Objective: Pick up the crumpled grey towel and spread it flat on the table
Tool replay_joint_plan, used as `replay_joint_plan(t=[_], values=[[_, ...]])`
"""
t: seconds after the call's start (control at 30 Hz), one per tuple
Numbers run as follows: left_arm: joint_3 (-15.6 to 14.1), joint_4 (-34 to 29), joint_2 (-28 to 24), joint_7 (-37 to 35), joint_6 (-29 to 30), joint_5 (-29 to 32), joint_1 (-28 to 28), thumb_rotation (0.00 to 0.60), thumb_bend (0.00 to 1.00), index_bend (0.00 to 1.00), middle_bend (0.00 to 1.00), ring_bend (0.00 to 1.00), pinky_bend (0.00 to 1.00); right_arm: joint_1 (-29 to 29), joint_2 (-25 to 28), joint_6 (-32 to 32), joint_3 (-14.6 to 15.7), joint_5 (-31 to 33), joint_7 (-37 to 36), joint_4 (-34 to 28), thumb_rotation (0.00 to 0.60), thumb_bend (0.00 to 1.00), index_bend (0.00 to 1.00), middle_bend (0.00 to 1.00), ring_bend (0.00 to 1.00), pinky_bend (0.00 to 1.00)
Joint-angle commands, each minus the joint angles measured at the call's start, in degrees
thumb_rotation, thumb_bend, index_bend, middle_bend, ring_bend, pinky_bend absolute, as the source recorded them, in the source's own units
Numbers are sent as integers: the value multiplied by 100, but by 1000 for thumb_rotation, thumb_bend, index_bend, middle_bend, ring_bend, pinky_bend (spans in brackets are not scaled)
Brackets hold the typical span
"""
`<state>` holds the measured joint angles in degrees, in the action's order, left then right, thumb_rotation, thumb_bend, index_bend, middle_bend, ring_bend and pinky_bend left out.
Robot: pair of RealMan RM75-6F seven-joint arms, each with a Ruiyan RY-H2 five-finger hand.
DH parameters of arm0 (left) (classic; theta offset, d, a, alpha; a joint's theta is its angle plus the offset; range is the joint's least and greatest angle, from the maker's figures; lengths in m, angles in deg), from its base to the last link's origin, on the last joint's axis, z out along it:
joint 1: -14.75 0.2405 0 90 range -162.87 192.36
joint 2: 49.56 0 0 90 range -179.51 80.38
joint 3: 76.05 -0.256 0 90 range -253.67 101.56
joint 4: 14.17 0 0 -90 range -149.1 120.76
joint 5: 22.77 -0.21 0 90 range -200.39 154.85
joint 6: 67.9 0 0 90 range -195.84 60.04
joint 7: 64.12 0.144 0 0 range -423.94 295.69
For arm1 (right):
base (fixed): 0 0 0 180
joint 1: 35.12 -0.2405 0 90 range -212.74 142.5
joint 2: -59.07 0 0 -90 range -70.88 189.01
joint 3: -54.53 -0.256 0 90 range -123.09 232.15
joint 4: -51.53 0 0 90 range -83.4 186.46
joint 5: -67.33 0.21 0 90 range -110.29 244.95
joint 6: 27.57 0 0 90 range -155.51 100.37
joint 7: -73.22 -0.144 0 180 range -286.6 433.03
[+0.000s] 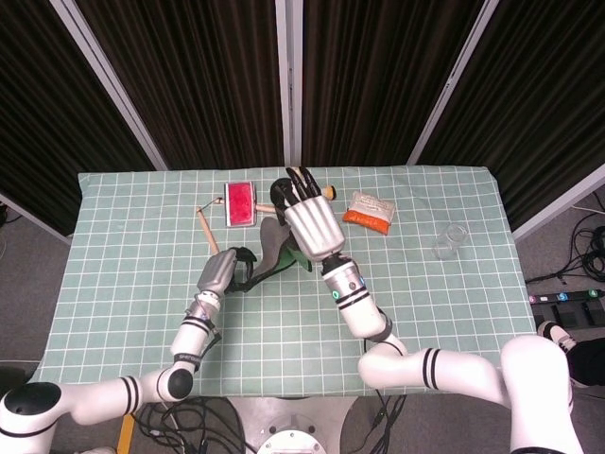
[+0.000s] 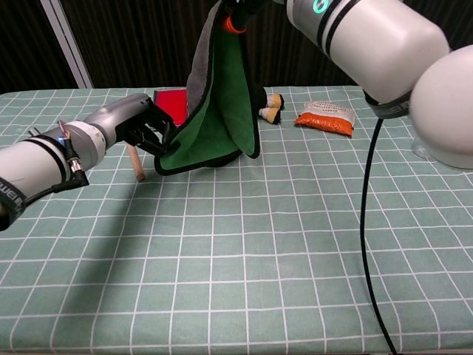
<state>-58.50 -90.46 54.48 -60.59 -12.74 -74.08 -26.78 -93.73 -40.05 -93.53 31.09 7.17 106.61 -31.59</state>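
Chest view: the right hand [image 1: 313, 224] holds the towel [image 2: 219, 111] up by a top corner, above the counter [image 2: 244, 244]. The left hand [image 2: 145, 122] grips its lower edge, pulling it aside. Its hem hangs near the counter beside a red box [image 2: 171, 103].

- One towel [image 2: 222, 111], grey outside and green inside, upper middle of the chest view.
- Two robot hands: left hand [image 1: 219, 272] at centre left of the head view, right hand [image 1: 312, 222] at centre.
- One red box [image 1: 240, 202], upper centre left.
- One wooden stick [image 1: 207, 230], left of the box.
- One plush toy [image 2: 267, 105], mostly hidden.
- One orange packet [image 1: 368, 212], upper centre right.
- One clear glass [image 1: 450, 241], right.
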Motion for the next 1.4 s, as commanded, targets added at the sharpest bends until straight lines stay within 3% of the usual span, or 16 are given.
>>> replay_joint_plan(t=[0.03, 0.43, 0.63, 0.9, 1.2, 1.4], values=[[-73, -351, -322, -155, 124, -396, 123, 600, 514, 802, 481, 293, 279, 306, 366, -13, 105, -94, -407, -459, 600, 481, 721, 224, 0, 0], [-195, -1859, -1867, -178, 278, -1110, 463, 600, 494, 801, 481, 293, 279, 1051, 1696, 191, 240, -200, -1529, -1800, 600, 475, 717, 223, 0, 0], [-201, -2159, -2287, -74, 161, -1165, 417, 600, 492, 801, 481, 293, 278, 1117, 2209, 769, 180, 180, -2075, -1886, 600, 472, 717, 224, 0, 0], [117, -1128, -1899, 247, 211, -680, 45, 600, 490, 801, 481, 293, 271, 799, 1781, 1194, 77, 217, -2676, -757, 600, 473, 710, 223, 0, 0], [573, 197, -1413, 53, 604, -763, -313, 600, 484, 801, 481, 293, 263, 489, 1322, 1307, -265, -560, -4249, 422, 600, 465, 710, 231, 0, 0], [478, 361, -1311, -224, 810, -985, -215, 600, 476, 800, 481, 293, 262, 516, 1291, 1323, -56, -1016, -4858, 856, 600, 457, 708, 234, 0, 0]])
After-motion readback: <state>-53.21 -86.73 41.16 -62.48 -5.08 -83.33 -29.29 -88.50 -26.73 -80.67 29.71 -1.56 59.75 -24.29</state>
